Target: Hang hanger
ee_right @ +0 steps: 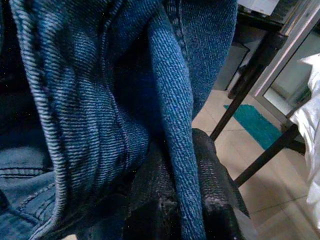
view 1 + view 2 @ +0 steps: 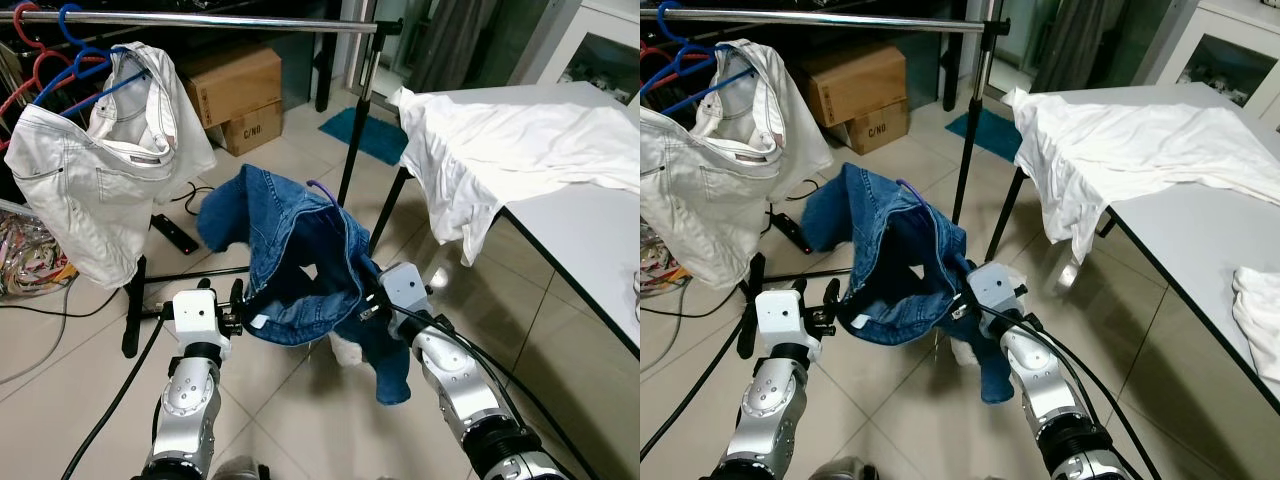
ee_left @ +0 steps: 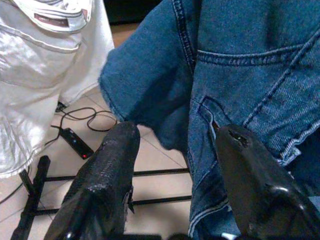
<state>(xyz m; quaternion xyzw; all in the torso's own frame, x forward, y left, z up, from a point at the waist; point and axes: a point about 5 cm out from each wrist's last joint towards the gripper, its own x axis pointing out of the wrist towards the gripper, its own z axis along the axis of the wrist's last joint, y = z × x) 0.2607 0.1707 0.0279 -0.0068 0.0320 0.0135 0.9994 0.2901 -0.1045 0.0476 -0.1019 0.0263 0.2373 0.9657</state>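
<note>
A blue denim garment [image 2: 300,260] hangs on a purple hanger whose hook [image 2: 322,188] pokes out at its top. It is held up in front of me, below the metal clothes rail [image 2: 200,20]. My right gripper [image 1: 182,150] is shut on a fold of the denim, with the cloth pinched between its black fingers [image 1: 220,195]. My left gripper [image 3: 177,132] stands open at the garment's lower left edge, one fingertip [image 3: 120,145] beside the denim and the other in front of it.
White jeans [image 2: 90,170] hang from a blue hanger [image 2: 75,60] at the rail's left end, beside red hangers. The rail's dark upright post [image 2: 358,120] stands behind the denim. A table [image 2: 580,240] with a white shirt [image 2: 500,150] is to the right. Cardboard boxes [image 2: 235,95] and a power strip [image 2: 172,233] lie beyond.
</note>
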